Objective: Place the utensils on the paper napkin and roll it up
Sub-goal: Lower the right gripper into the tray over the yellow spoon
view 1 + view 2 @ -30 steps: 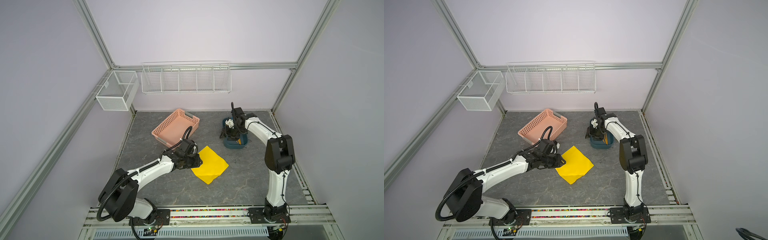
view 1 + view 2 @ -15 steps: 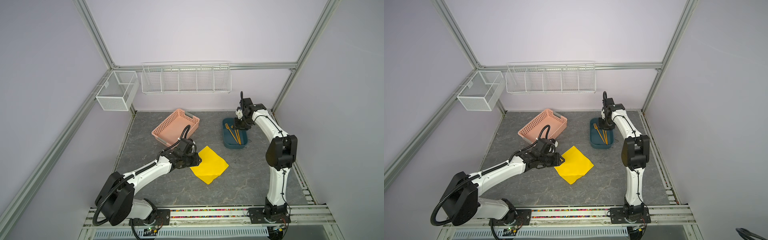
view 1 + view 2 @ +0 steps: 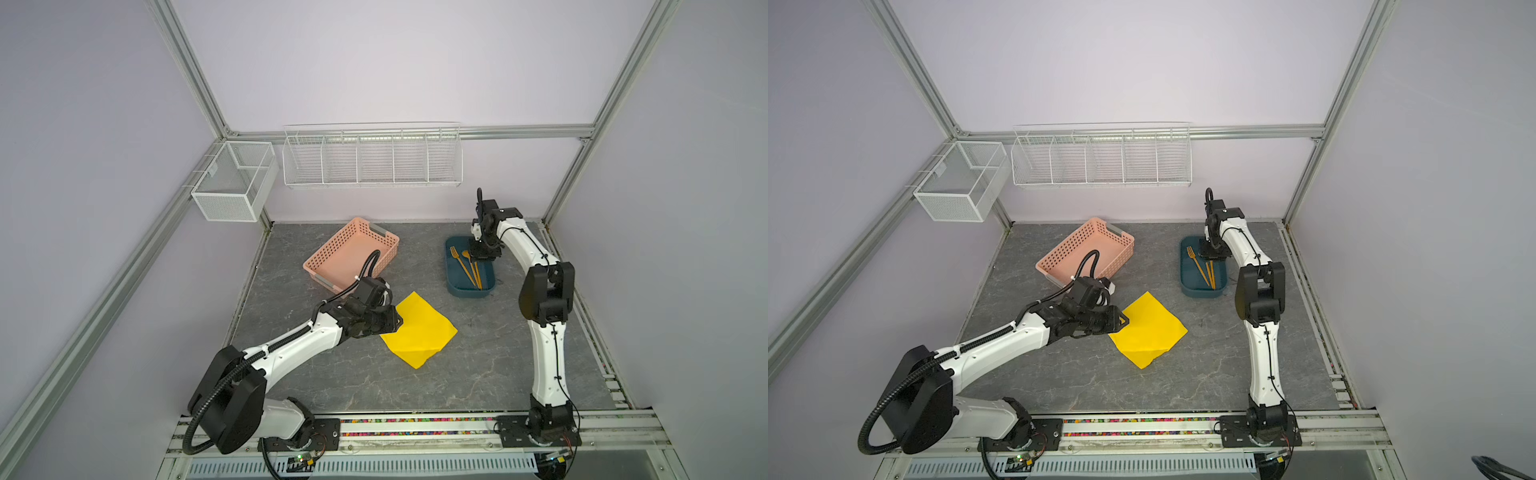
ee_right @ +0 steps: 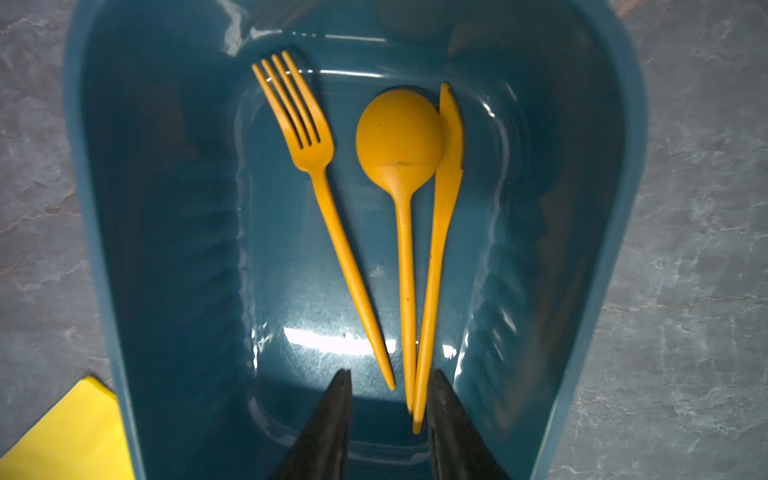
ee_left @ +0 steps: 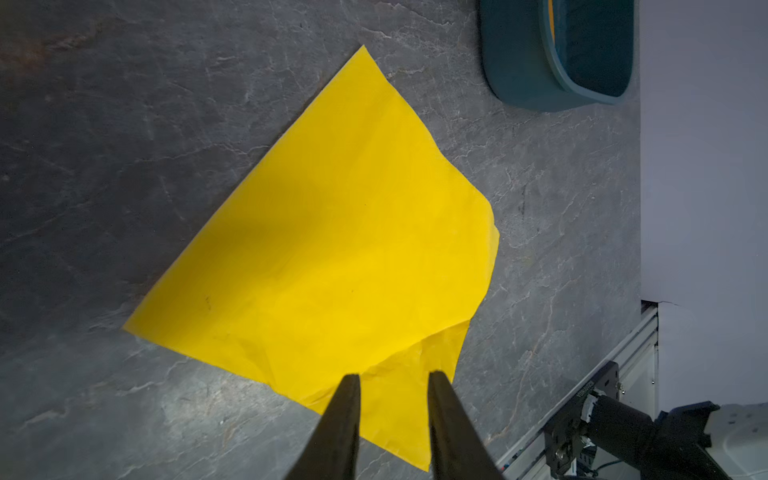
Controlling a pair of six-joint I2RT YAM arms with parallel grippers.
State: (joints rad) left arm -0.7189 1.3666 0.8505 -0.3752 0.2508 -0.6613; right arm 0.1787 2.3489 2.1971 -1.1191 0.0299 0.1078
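The yellow paper napkin (image 3: 419, 330) (image 3: 1148, 330) (image 5: 332, 249) lies flat on the grey table, one corner creased. My left gripper (image 3: 397, 322) (image 3: 1123, 322) (image 5: 392, 376) hovers open over its left corner, with paper showing between the jaws. The utensils lie in a dark blue tray (image 3: 451, 282) (image 3: 1183, 282) (image 4: 166, 249): a fork (image 4: 332, 216) (image 3: 459, 264), a spoon (image 4: 399, 137) and a knife (image 4: 444, 199). My right gripper (image 3: 482, 253) (image 3: 1212, 253) (image 4: 388, 374) is low at the tray's far end. It is open, and the spoon and knife handle tips lie between its jaws.
A pink perforated basket (image 3: 353, 253) stands behind the left arm. A white wire rack (image 3: 372, 160) hangs on the back wall and a mesh box (image 3: 232, 187) on the left wall. The tray sits near the right rear frame post.
My right gripper has pulled back from over the tray's middle to its far end, and its jaws have narrowed. The left arm has barely moved.
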